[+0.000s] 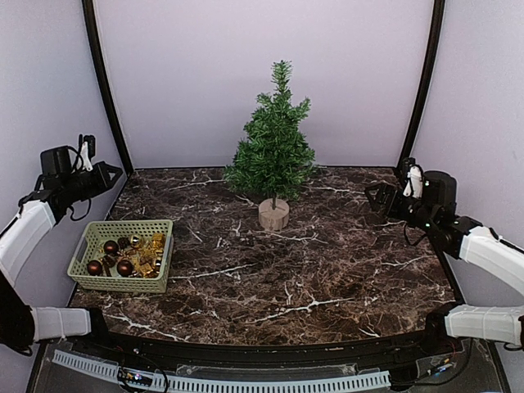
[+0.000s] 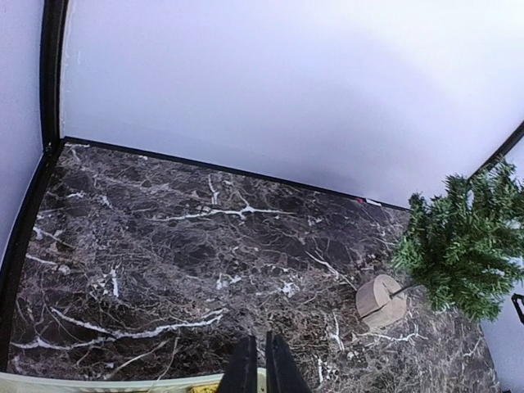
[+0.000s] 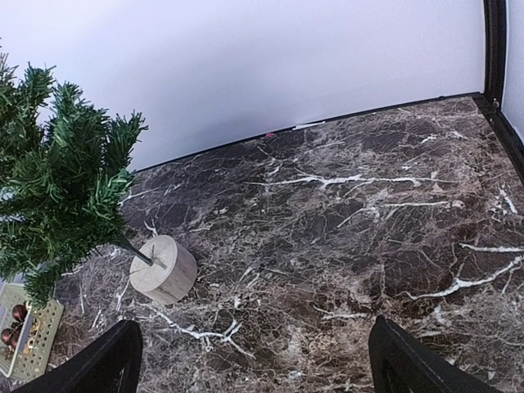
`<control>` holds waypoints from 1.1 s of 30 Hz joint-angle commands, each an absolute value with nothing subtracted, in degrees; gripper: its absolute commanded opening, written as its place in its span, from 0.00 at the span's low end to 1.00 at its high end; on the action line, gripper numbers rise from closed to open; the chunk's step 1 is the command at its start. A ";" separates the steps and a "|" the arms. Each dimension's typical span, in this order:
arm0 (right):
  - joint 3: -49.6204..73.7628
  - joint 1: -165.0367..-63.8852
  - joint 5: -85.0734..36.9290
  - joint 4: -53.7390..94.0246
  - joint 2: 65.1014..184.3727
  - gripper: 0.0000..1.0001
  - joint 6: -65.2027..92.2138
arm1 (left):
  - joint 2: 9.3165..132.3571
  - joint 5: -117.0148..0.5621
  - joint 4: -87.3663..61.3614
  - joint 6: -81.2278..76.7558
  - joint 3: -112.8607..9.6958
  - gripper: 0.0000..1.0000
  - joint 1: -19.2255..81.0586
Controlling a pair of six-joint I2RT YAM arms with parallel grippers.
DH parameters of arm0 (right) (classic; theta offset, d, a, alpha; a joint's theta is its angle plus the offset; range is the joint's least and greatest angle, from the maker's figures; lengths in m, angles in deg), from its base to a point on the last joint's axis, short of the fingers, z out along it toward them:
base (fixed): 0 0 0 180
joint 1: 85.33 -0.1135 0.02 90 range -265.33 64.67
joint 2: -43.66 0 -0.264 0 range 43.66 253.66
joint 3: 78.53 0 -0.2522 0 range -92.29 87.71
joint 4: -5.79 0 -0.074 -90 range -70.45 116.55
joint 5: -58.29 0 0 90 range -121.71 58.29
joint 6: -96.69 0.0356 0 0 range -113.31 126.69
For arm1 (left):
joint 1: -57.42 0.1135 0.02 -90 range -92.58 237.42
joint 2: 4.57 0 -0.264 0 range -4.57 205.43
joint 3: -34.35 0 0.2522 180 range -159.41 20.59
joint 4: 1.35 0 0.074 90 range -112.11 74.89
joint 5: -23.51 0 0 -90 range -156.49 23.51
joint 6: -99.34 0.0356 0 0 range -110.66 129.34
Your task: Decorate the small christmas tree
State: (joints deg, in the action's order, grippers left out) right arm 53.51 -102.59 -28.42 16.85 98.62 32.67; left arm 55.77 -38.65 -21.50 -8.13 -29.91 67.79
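Two claws hang over a marble worktop [image 1: 327,262]: far left, the left claw [image 2: 261,340] is pressed together, nothing visible between its fingers [image 2: 243,368], above a basket [image 1: 119,286] of baubles [image 1: 124,266]. The tree [image 1: 274,147] stands bare at centre back, well apart from both claws; the right claw [image 3: 254,327], far right, is spread wide and empty. Decorating looks unstarted: next, the left claw likely must open and dip into the basket.

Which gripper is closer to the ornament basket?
Left. The left gripper hangs in the air close by the basket on the table's left side; the right gripper is raised at the far right side, past the small christmas tree.
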 commanded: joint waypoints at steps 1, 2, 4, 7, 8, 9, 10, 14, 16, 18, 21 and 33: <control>50.65 -103.00 -25.70 15.97 97.55 0.98 32.14 | 52.26 -31.42 -28.08 -3.63 -33.84 0.07 67.17; 50.46 -103.08 -25.25 15.87 97.08 0.98 32.22 | 51.38 -29.49 -28.11 -3.65 -34.97 0.07 67.02; 50.04 -103.17 -24.23 15.60 96.42 0.98 32.41 | 50.37 -27.31 -27.92 -4.08 -36.71 0.07 66.77; 49.34 -103.98 -20.22 14.67 95.90 0.98 32.10 | 49.89 -27.28 -29.18 -4.30 -39.73 0.19 66.73; 49.12 -104.53 -19.91 14.55 95.88 0.98 32.09 | 49.95 -30.21 -31.46 -4.24 -40.25 0.24 66.69; 48.98 -105.22 -19.97 14.54 95.95 0.98 32.03 | 50.24 -32.48 -32.95 -4.53 -40.76 0.34 66.66; 48.99 -105.94 -20.38 14.54 96.03 0.98 32.00 | 50.30 -38.83 -35.69 -4.89 -40.72 0.39 66.69; 49.82 -107.40 -22.82 14.62 96.55 0.98 31.96 | 50.59 -50.95 -40.29 -7.69 -36.11 0.61 68.12; 50.59 -107.52 -23.28 14.23 96.96 0.98 32.04 | 50.58 -52.71 -40.82 -8.91 -33.08 0.67 68.88; 51.44 -107.54 -23.04 13.41 97.39 0.99 32.02 | 50.20 -56.09 -41.27 -10.00 -30.78 0.73 69.04; 52.42 -107.57 -22.76 12.21 98.72 0.99 31.76 | 48.26 -65.72 -41.18 -10.43 -28.11 0.85 69.14; 51.94 -107.70 -21.76 8.55 104.61 0.99 30.05 | 58.23 -68.04 -38.85 -7.06 -26.96 0.98 73.65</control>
State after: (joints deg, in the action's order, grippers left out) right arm 52.42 -107.29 -22.46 12.74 103.93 31.58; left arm 54.28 -68.88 -39.99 -9.20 -26.05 72.03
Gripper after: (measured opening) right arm 0.986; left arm 0.989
